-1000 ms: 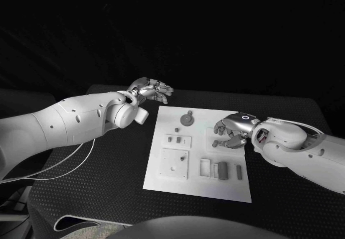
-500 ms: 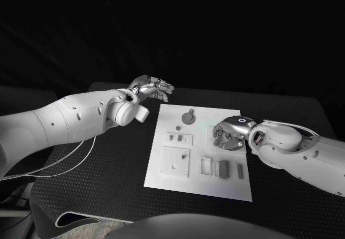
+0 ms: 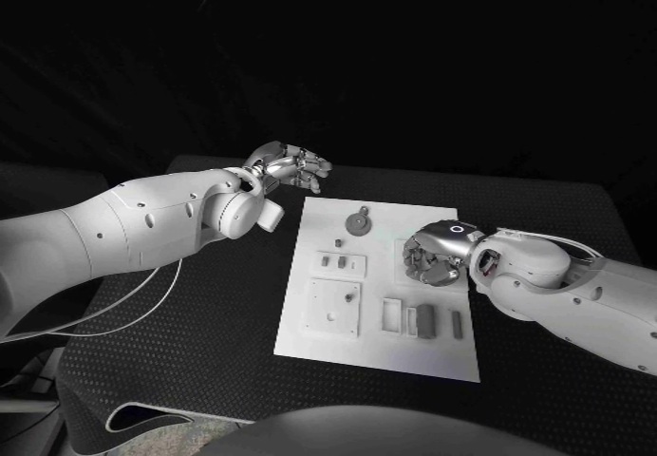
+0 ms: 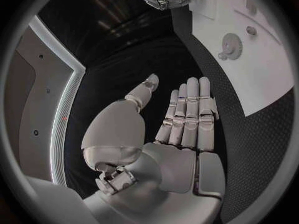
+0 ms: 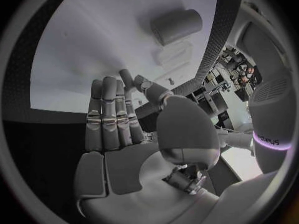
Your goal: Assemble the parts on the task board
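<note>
The white task board (image 3: 343, 332) lies flat on the black desk (image 3: 205, 351), its long side running away from the robot. Small grey parts (image 3: 423, 321) sit on it. The right robot hand (image 3: 436, 256) hovers over the board, fingers curled, holding a small grey peg. The left robot hand (image 3: 290, 167) floats beyond the board's far left corner, released.

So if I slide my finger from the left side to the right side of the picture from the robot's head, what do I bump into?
Left hand → square block on the task board → round gear piece → right hand.
</note>
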